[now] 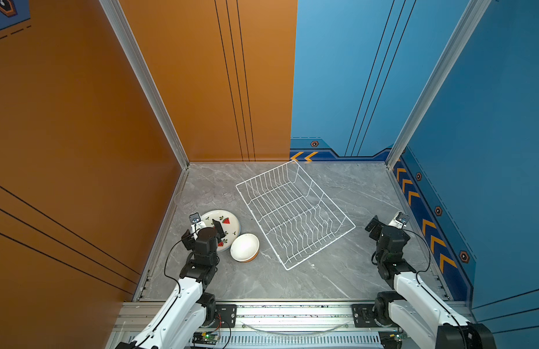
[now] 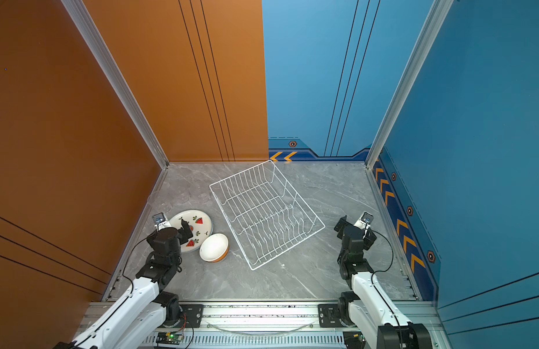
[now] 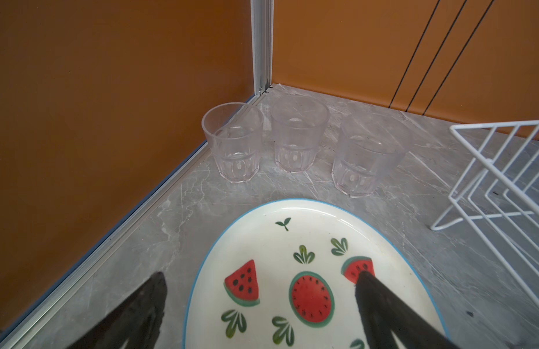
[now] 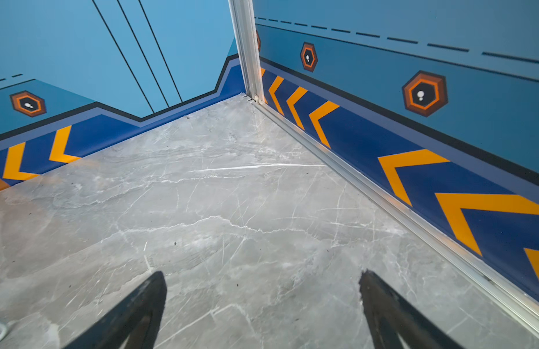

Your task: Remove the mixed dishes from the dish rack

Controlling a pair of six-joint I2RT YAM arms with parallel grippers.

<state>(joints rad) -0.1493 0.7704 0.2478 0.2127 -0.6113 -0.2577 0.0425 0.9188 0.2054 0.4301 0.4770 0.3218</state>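
Note:
The white wire dish rack (image 1: 292,211) (image 2: 263,211) lies slanted mid-table with nothing in it. Left of it, a white plate with watermelon slices (image 1: 229,219) (image 2: 201,219) (image 3: 292,250) lies flat, touching an orange bowl with a white inside (image 1: 244,247) (image 2: 214,247). Three clear glasses (image 3: 233,142) (image 3: 298,136) (image 3: 368,157) stand upright in the far left corner. My left gripper (image 1: 206,225) (image 3: 262,275) hangs open over the plate's left edge, holding nothing. My right gripper (image 1: 386,223) (image 4: 262,273) is open over bare table at the right.
The orange wall (image 1: 80,151) and its aluminium rail run close to the glasses and the plate. The blue wall with chevrons (image 4: 413,181) stands beside my right gripper. Grey marble table (image 1: 322,278) lies in front of the rack.

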